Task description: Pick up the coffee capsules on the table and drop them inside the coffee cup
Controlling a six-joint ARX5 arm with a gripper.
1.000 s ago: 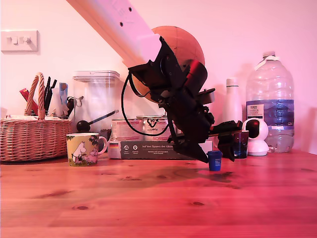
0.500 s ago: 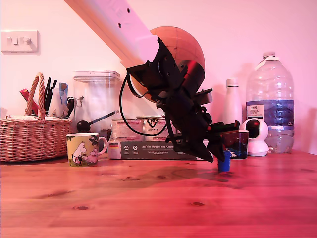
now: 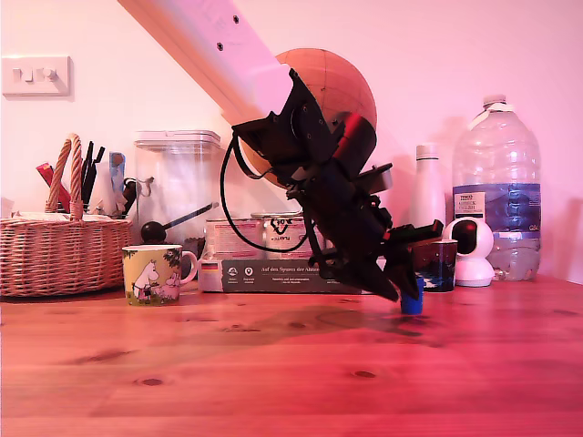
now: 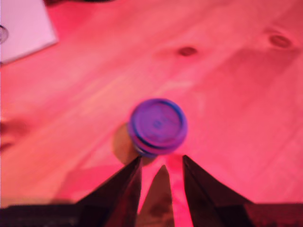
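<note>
The pincer (image 3: 407, 293) hangs low over the worktop (image 3: 273, 364), its 2 fingers (image 4: 124, 184) apart. The blue capsule (image 4: 157, 126) stands on the wood just past the fingertips, not between them, at about 4 o'clock in the exterior view. The cup (image 3: 153, 274) stands well apart at about 9 o'clock, beside a basket (image 3: 59, 250).

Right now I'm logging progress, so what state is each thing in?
Blue capsule: upright on the table, not gripped.
Gripper: partly open, fingertips right beside the capsule.
Mug: upright, far off at the exterior view's left.
Clear canister: lid on.
Water bottle: capped, upright.
</note>
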